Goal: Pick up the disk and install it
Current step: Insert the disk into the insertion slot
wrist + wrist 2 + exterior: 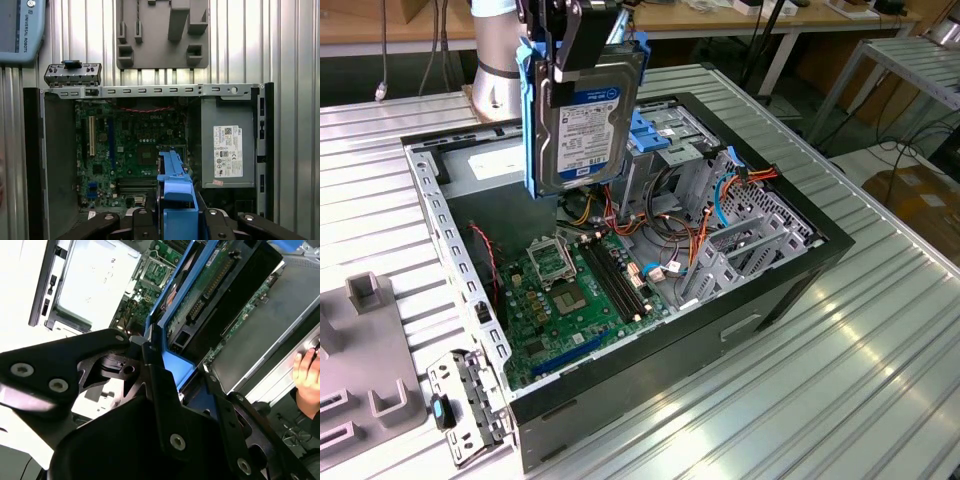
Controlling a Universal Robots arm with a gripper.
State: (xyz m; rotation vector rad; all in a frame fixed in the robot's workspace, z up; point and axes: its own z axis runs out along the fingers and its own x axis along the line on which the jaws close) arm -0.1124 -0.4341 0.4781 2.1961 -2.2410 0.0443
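Blue-framed flat rectangular disk (pixel 588 125) upright in black pincer (pixel 568 55) above open case (pixel 760 300).

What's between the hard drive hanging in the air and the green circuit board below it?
In the exterior view, a bundle of coloured cables shows between the disk and the green board; otherwise the stretch is open air.

The arm (pixel 498 62) is smooth, silver-grey and cylindrical, with a soft sheen. The gripper (pixel 572 50) is matte black throughout, built of flat, angular links (pixel 60 365) with rounded ends, hinged one on another. Bright round silver screws (pixel 22 370) stud those links, and the first wrist view shows more such screws on its black plates (pixel 248 218).
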